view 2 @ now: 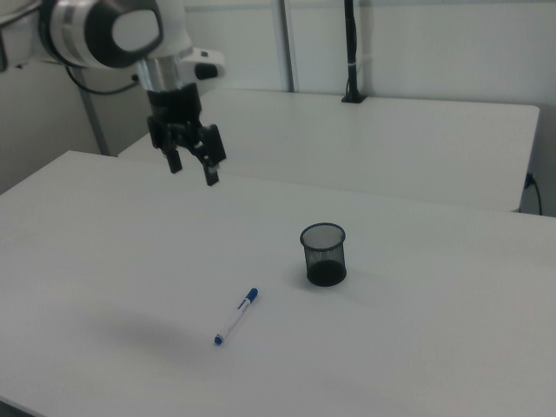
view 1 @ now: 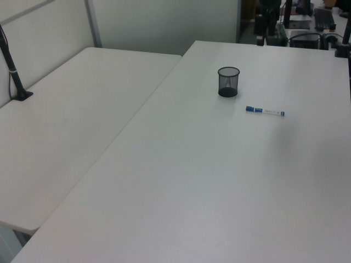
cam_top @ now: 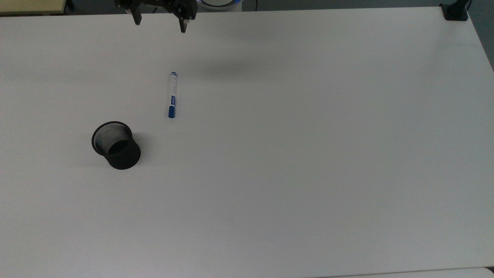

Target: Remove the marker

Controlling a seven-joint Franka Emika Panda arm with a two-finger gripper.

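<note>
White marker [cam_top: 172,94] lies flat outside the cup [cam_top: 115,145]; keep your empty, spread end effector [view 2: 193,164] high above the worktop [cam_top: 308,154].

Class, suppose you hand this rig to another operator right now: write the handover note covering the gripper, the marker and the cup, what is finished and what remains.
Gripper: open, empty, raised well above the table, near its far edge in the top view.
Marker: lying flat on the table, outside the black mesh cup and clear of it, blue cap end pointing toward the bottom of the top view.
Cup: upright, nothing seen inside it.
Done: marker is out of the cup and released.
Left: nothing obvious for the removal; probably just park the arm.
</note>
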